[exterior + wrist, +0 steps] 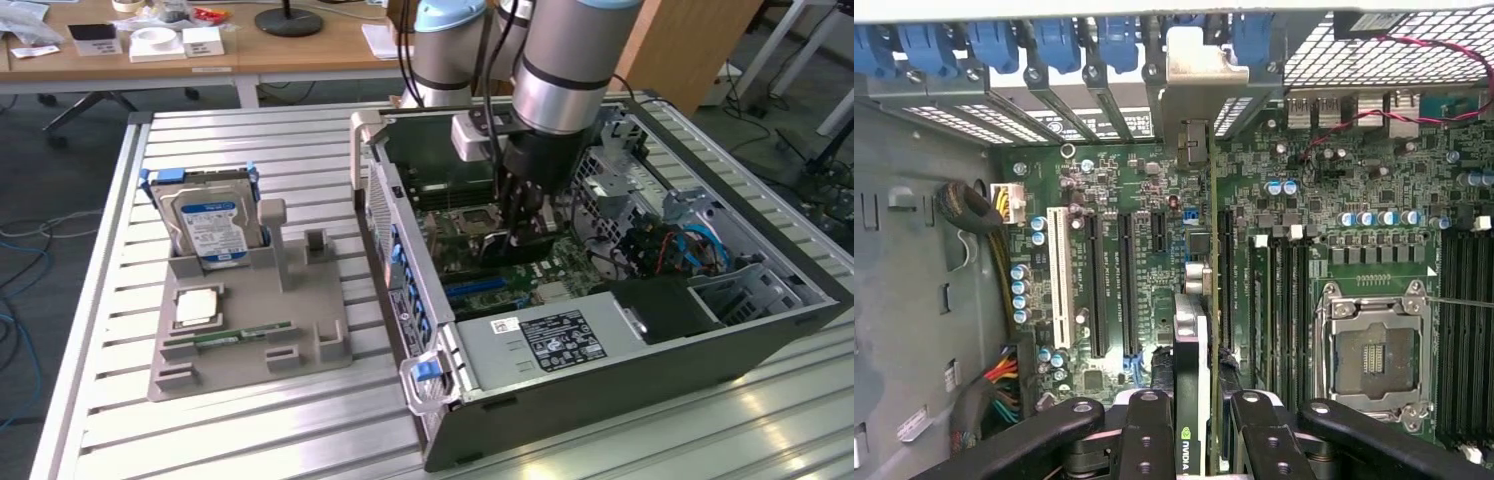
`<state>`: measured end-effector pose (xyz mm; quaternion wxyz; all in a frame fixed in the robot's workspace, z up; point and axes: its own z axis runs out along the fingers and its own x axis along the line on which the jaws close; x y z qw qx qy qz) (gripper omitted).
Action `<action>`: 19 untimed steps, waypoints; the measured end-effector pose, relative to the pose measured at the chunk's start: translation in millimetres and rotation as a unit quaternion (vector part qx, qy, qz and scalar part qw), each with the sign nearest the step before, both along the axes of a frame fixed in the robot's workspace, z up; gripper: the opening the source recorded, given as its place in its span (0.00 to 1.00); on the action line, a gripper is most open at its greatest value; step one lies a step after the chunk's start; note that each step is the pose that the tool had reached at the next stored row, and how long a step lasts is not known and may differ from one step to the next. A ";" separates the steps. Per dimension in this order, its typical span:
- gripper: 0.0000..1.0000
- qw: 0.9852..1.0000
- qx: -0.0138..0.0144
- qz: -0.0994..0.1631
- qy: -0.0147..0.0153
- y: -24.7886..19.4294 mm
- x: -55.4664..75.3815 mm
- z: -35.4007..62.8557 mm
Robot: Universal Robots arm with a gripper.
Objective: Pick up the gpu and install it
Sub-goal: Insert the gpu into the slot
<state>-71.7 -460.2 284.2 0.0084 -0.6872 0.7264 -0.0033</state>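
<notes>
My gripper (525, 225) reaches down inside the open computer case (627, 385) and is shut on the gpu (511, 250), which it holds on edge just above the motherboard (461, 215). In the wrist view the gpu (1202, 330) is edge-on, a thin dark card running between the two black fingers (1149, 435). The card's silver end bracket (1199, 85) stands at the rear slot openings with the blue latches. The card lies along a long black expansion slot (1225, 270). Whether it is seated in that slot I cannot tell.
Other black slots (1097, 290) and a white one (1062, 275) lie beside the card, the CPU socket (1374, 350) on its other side. At the exterior view's left a grey fixture (247, 350) holds a hard drive (214, 225), a processor (198, 305) and a memory stick (247, 335).
</notes>
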 end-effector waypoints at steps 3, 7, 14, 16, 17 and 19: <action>0.27 1.000 0.000 0.000 0.000 -0.3 -0.6 0.0; 0.27 1.000 0.000 0.000 0.000 -0.4 -4.2 0.0; 0.27 1.000 0.000 0.000 0.000 -0.4 -4.9 0.0; 0.27 1.000 0.000 0.000 0.000 -0.6 -5.0 -0.3; 0.27 1.000 0.000 0.000 0.000 -0.9 -5.1 -0.4; 0.27 1.000 0.000 0.000 0.000 -1.1 -5.1 -0.5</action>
